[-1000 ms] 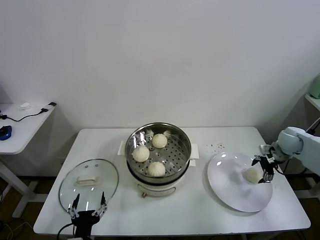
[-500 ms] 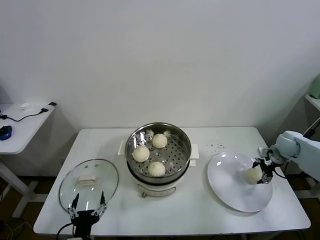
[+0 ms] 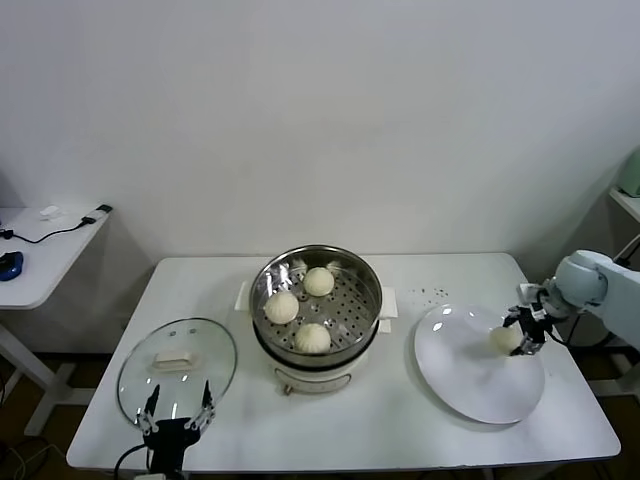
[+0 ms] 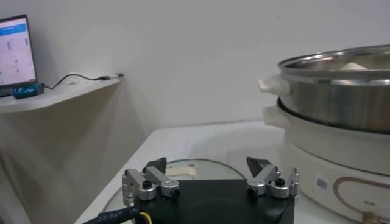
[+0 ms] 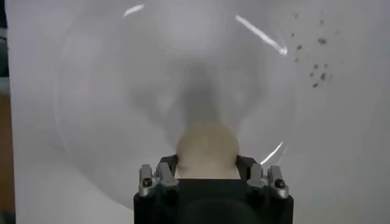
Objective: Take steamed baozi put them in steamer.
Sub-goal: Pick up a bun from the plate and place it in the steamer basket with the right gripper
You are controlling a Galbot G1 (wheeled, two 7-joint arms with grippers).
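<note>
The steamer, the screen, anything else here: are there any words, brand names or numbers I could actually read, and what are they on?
None can be read.
Small square label on the steamer's white base: too small to read.
Curved brown marking on the same base: blurred, no letters legible.
Laptop screen on the side desk: bright, its lines of text too small to read.
Glass lid, white plate, baozi: no writing visible.

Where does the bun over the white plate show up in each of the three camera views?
Head view: the baozi is at the far right, over the plate, gripped by the right tool.
Left wrist view: not in it.
Right wrist view: the baozi sits low in the centre, between the tool's fingers.
Shared landmark: the white plate.
</note>
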